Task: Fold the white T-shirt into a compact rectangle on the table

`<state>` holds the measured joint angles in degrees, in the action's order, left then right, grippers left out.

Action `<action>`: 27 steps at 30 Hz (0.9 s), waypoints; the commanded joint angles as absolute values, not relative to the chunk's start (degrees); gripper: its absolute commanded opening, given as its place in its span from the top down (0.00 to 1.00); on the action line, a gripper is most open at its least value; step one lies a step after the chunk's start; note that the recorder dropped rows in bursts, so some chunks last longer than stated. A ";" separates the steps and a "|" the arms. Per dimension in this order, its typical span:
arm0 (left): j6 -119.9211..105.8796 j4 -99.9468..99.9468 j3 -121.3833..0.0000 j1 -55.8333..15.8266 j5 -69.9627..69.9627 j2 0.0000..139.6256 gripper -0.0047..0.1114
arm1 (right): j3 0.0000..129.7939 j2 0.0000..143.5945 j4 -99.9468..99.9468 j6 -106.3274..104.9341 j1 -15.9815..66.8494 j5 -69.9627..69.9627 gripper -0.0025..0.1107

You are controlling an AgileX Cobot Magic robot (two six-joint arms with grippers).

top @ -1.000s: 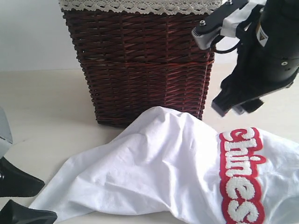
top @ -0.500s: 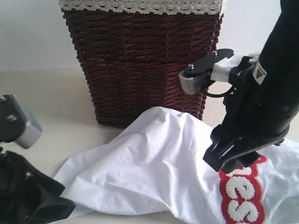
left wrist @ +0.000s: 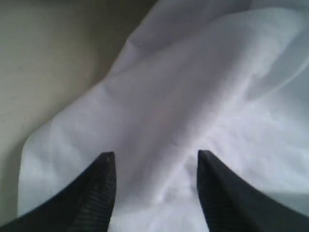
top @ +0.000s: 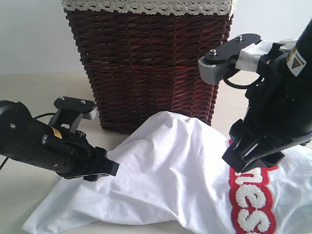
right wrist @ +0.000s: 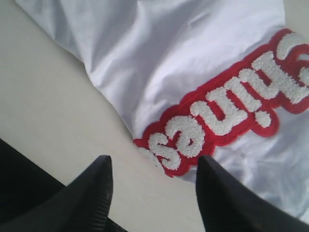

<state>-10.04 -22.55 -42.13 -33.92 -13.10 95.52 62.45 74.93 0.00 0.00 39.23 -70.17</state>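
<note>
L pincer (left wrist: 154, 158): jaws spread, nothing betw. them. Its wrist view shows plain white shirt (top: 165, 180) folds under & ahead of the tips, w/ bare table (left wrist: 43, 63) off to one side. R pincer (right wrist: 153, 164): also spread, empty. Its wrist view shows the red band (right wrist: 227, 111) end w/ fluffy letters just ahead of the tips, table beneath. Only ext. view shows the basket (top: 151, 63) w/ lace liner (top: 146, 6) beyond & betw. both pincers, shirt crumpled on table before it. Contact w/ cloth: can't tell.
</note>
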 commanded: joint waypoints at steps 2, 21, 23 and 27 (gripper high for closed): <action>-10.97 -23.23 -42.94 -33.76 -10.10 100.68 0.53 | 62.12 73.93 0.58 0.00 39.24 -69.96 0.53; -9.75 -20.20 -43.31 -6.31 -34.23 85.63 0.96 | 59.30 73.32 1.90 0.00 39.24 -69.00 0.53; -9.86 -19.79 -43.31 -3.36 -37.41 85.63 0.95 | 59.04 73.31 1.90 -1.22 39.24 -69.00 0.53; -11.12 -18.79 -43.31 -2.63 -38.26 84.20 0.74 | 55.69 73.58 0.75 -8.63 39.24 -68.26 0.53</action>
<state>-10.46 -19.17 -43.19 -3.09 -37.06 85.73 58.04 73.72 1.21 -3.76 39.23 -69.25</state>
